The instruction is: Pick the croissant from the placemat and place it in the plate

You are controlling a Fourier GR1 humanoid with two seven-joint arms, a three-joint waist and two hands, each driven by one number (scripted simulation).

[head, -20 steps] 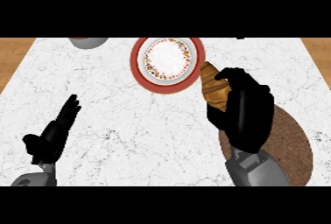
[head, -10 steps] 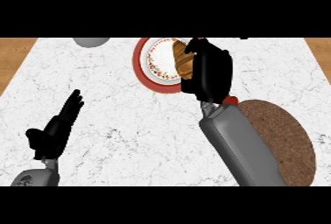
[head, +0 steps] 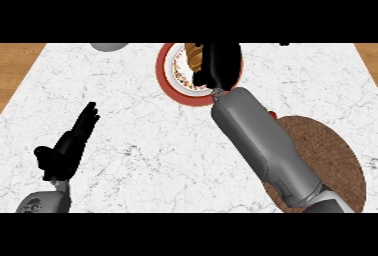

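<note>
The brown croissant (head: 194, 56) is over the far part of the red-rimmed plate (head: 168, 80), at the counter's back edge. My right hand (head: 221, 62) is curled round it and hides most of it; only its left side shows. Whether the croissant touches the plate I cannot tell. The right forearm stretches from the lower right across the plate's right rim. The round brown placemat (head: 336, 150) lies at the right with nothing on its visible part. My left hand (head: 70, 145) rests open at the lower left, fingers pointing up and away.
A grey rounded object (head: 111, 46) sits at the back edge, left of the plate. Wooden surface (head: 15, 65) borders the white marble counter (head: 140, 135) on the left and right.
My right hand has carried the croissant from above the placemat's far edge up and left, to over the plate. The left hand has barely moved.
</note>
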